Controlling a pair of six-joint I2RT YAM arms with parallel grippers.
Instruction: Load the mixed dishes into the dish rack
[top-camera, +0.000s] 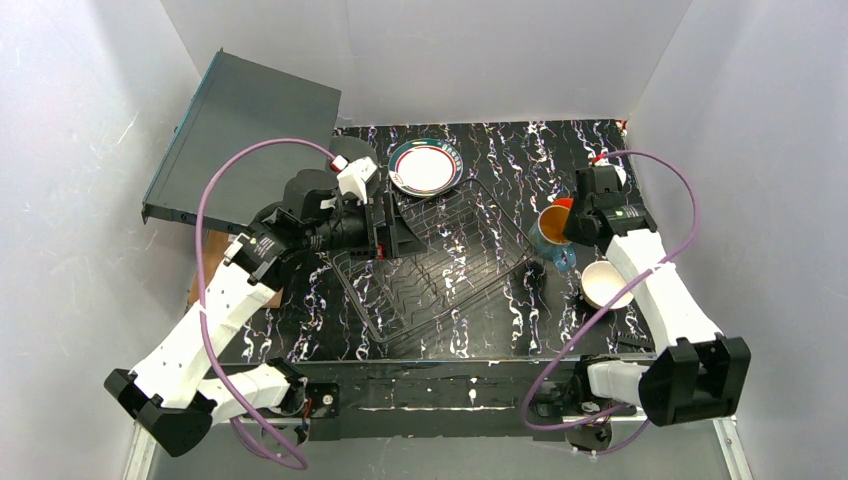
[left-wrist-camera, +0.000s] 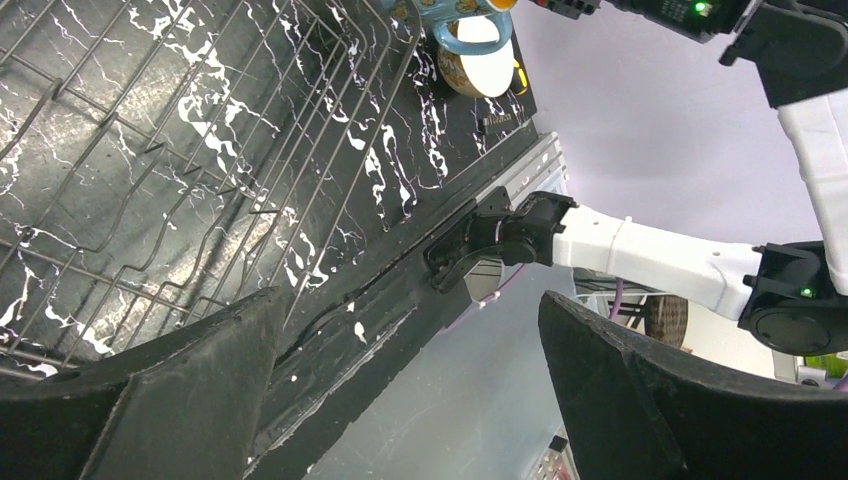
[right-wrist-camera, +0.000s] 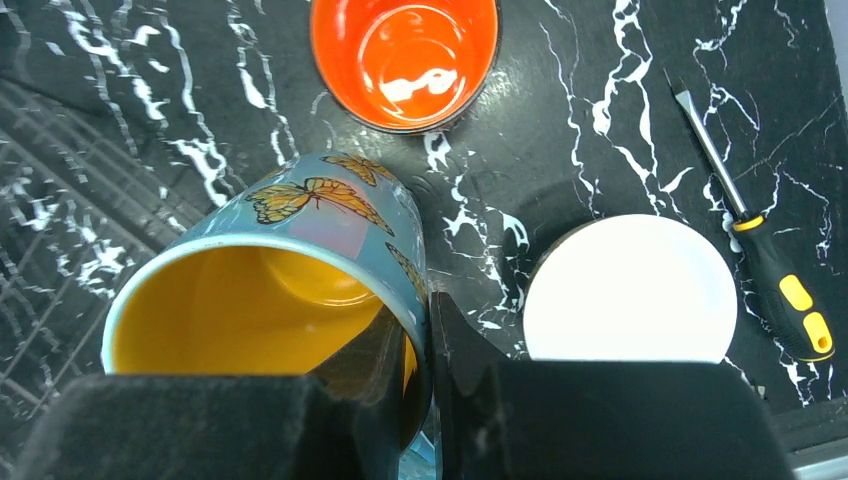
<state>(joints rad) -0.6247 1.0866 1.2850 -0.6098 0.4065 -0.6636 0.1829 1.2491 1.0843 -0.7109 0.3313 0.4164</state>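
When the table (top-camera: 500, 150) is viewed from above, the wire rack (top-camera: 440, 262) is seen at its middle, and a green-and-red rimmed plate (top-camera: 425, 167) is laid flat just past the rack's far edge. The left claw (top-camera: 385, 228) is held over the rack's left side, and a flat grey box (top-camera: 245, 135) is propped at the far left. Just right of the rack, the mug (top-camera: 550, 232) is met by the right claw (top-camera: 572, 228), with the orange cup (top-camera: 563, 204) just behind it and the cream bowl (top-camera: 605, 285) nearer. From the left wrist, the left claw (left-wrist-camera: 410, 400) is shown released, its fingers (left-wrist-camera: 150, 400) spread wide with nothing between them, above the rack (left-wrist-camera: 200, 150); the mug (left-wrist-camera: 465, 15) and bowl (left-wrist-camera: 487, 70) are glimpsed at the top edge. From the right wrist, the right claw (right-wrist-camera: 428, 350) is shown clenched on the mug (right-wrist-camera: 270, 290), one finger inside the yellow interior and one outside the wall. The mug is tilted, outside the rack (right-wrist-camera: 50, 200) and just right of it. The cup (right-wrist-camera: 403, 60) is stood upright just beyond, the bowl (right-wrist-camera: 630, 290) is set to the right, and a screwdriver (right-wrist-camera: 780, 290) is laid further right.
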